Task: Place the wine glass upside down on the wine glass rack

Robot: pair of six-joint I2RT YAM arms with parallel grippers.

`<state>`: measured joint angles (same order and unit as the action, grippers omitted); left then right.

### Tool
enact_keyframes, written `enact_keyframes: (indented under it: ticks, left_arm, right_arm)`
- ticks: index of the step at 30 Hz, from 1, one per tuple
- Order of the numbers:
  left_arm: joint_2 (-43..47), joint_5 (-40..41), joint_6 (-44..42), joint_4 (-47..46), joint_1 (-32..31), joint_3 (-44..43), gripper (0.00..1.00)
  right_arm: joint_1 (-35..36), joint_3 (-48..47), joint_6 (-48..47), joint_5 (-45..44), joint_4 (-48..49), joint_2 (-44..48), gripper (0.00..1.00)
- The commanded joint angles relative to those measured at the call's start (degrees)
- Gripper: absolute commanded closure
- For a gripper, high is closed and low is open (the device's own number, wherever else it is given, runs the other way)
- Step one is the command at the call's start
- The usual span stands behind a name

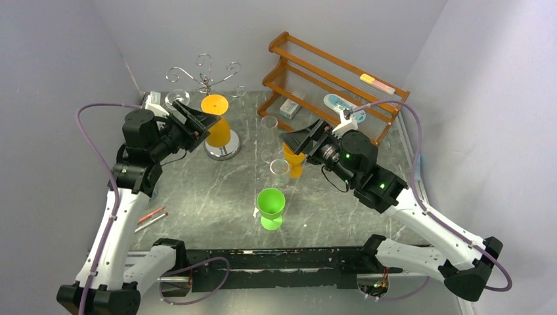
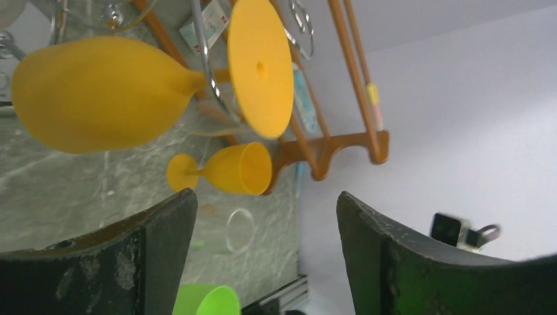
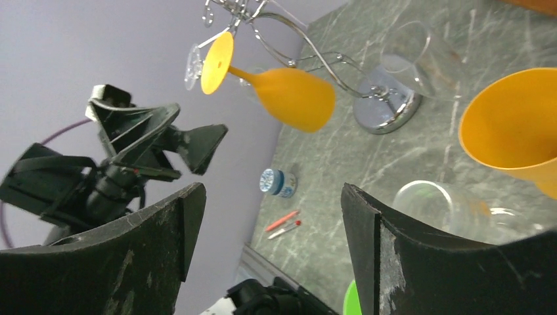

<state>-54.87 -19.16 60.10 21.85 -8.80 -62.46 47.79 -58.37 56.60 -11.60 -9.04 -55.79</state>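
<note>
Orange wine glass [image 1: 219,132], inverted on rack [image 1: 222,152] — left gripper [image 2: 266,197] spread wide

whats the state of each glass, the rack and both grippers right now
hanging orange wine glass: upside down on the rack, not gripped
wine glass rack: upright
second orange wine glass: upright on the table
green wine glass: upright on the table
left gripper: open, empty
right gripper: open, empty

An orange wine glass [image 2: 98,92] hangs by its stem on the wire rack [image 2: 205,59], clear of the left gripper [image 2: 266,203], whose jaws are spread wide; a second orange glass [image 2: 230,169] sits beyond, near a wooden shelf [image 2: 328,151].
</note>
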Motion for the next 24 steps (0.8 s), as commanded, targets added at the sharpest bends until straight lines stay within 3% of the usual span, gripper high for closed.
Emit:
enact_keyframes:
  ticks: [1, 5, 10, 14, 18, 24]
  left_arm:
    - [4.77, -1.74, -10.49, 7.88, 0.01, -1.39, 0.17]
    - [9.78, 5.34, -21.6, 14.74, 0.01, -3.15, 0.08]
    - [16.05, 13.74, -33.82, 20.02, 0.01, -2.41, 0.06]
    - [19.34, 18.33, -39.6, 21.53, 0.01, -1.7, 0.06]
    - [20.86, 17.73, -43.42, 21.03, 0.01, -1.32, 0.07]
    - [22.6, 14.23, -44.0, 19.28, 0.01, 1.18, 0.08]
  right_arm:
    - [-0.33, 0.44, -9.18, -2.76, -5.85, 2.21, 0.19]
    - [-0.33, -0.11, -16.98, -8.91, -12.22, 3.32, 0.16]
    - [-0.33, 0.25, -23.49, -17.21, -16.31, 4.85, 0.14]
    - [-0.33, 0.6, -28.36, -18.88, -15.2, 6.45, 0.14]
    - [-0.35, 0.81, -32.48, -14.42, -13.73, 6.52, 0.14]
    - [0.03, -0.08, -34.69, 0.83, -17.94, 0.5, 0.19]
